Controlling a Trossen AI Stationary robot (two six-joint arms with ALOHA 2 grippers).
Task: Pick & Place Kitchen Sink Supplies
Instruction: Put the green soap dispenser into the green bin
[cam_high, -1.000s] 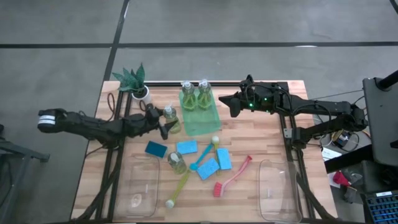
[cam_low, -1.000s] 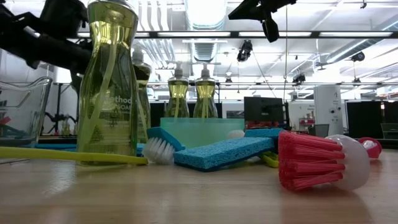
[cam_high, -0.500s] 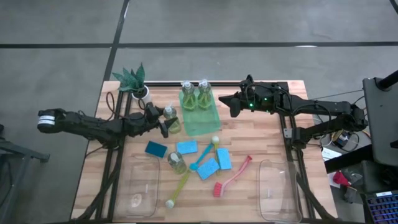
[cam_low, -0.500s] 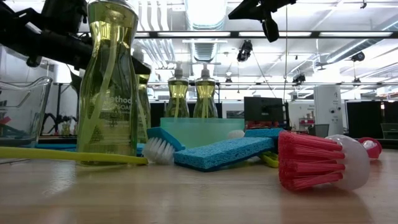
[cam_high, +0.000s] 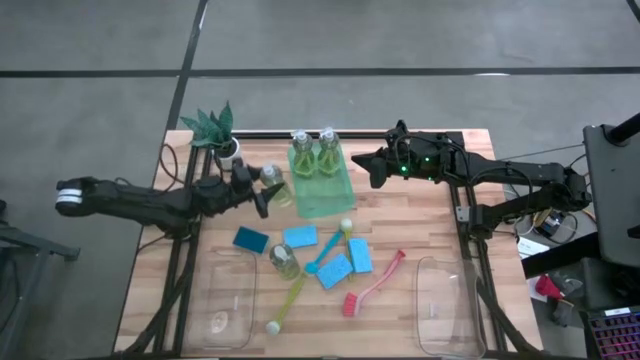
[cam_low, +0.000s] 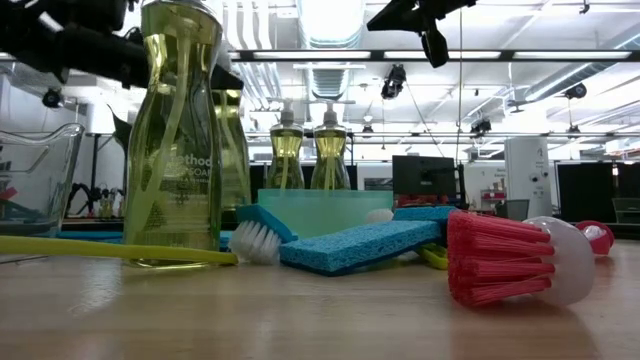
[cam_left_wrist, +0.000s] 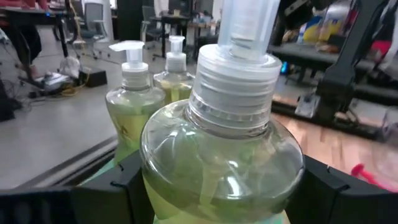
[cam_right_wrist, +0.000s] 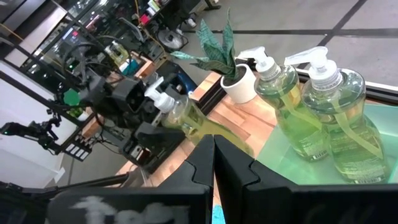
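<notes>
My left gripper (cam_high: 268, 192) is shut on a clear bottle of yellow-green liquid (cam_high: 272, 186), which fills the left wrist view (cam_left_wrist: 221, 143), near the green tray's left edge. Two more bottles (cam_high: 300, 152) (cam_high: 327, 150) stand in the translucent green tray (cam_high: 325, 198). A fourth bottle (cam_high: 284, 261) stands on the table among blue sponges (cam_high: 300, 237) (cam_high: 334, 271) and the yellow (cam_high: 290, 300), blue (cam_high: 325, 252) and red (cam_high: 375, 285) brushes. My right gripper (cam_high: 372, 166) hovers shut above the tray's right side. My left gripper pinches the bottle's round body (cam_left_wrist: 161, 171) just below its shoulder, one finger (cam_left_wrist: 127, 180) on each side. The fingers come level from the table's left. The bottle stands upright in the hold; whether its base is off the table, I cannot tell.
A white-potted plant with teal leaves (cam_high: 220, 130) stands at the far left corner. Clear bins lie at the near left (cam_high: 225, 300) and near right (cam_high: 445, 305). Bare wood lies between the tray and the right bin.
My left gripper has moved up, carrying the bottle with it and keeping it upright. My right arm has kept still.
</notes>
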